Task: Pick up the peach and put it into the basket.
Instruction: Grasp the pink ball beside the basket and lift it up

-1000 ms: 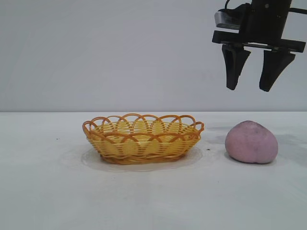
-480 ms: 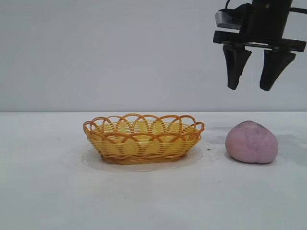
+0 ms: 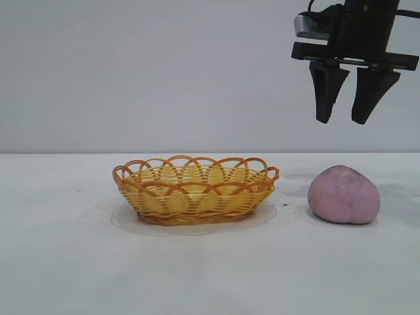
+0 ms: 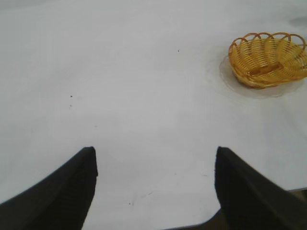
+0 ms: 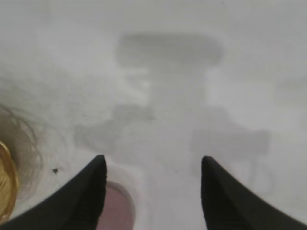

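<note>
Right pincer (image 3: 346, 119): matte black, tapered wedge fingers (image 3: 326, 92), silver block on mount.

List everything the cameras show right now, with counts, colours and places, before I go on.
Shallow oval woven wicker basket: one, yellow-orange, on the table, centre of the exterior view, nothing in it.
Rounded matte peach: one, dusty pink-mauve, on the table right of the basket, apart from it.
Table: one, white, under both.
Right gripper: one, black, in the air above the peach, fingers pointing down and apart, holding nothing.
Left gripper: one, black, open over bare table, away from the basket.
</note>
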Robot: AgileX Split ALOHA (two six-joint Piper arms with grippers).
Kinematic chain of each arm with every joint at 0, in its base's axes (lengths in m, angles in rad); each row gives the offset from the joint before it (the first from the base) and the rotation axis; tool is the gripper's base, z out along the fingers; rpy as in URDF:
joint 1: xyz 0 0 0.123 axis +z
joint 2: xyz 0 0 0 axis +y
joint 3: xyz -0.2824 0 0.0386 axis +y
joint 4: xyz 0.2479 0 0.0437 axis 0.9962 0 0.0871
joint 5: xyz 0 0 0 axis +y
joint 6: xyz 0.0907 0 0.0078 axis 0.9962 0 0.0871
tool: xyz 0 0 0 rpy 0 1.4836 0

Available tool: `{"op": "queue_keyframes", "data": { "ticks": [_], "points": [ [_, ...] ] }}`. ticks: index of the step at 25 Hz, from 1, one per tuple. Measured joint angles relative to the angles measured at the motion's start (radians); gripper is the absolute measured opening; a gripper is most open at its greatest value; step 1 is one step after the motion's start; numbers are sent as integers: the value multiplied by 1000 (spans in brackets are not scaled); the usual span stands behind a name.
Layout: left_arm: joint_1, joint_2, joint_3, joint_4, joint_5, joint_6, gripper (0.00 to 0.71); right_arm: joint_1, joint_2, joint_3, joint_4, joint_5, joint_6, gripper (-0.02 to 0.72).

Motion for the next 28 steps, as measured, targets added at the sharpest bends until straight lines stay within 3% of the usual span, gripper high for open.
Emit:
{"op": "queue_keyframes", "data": {
  "ticks": [11, 17, 28],
  "points": [
    [4, 0, 0, 0, 0, 2, 513, 0, 0, 0, -17, 17, 0, 398],
    [76, 0, 0, -2, 0, 2, 513, 0, 0, 0, -17, 35, 0, 398],
    [78, 0, 0, -2, 0, 4, 513, 0, -85, 0, -10, 110, 0, 398]
  ]
}}
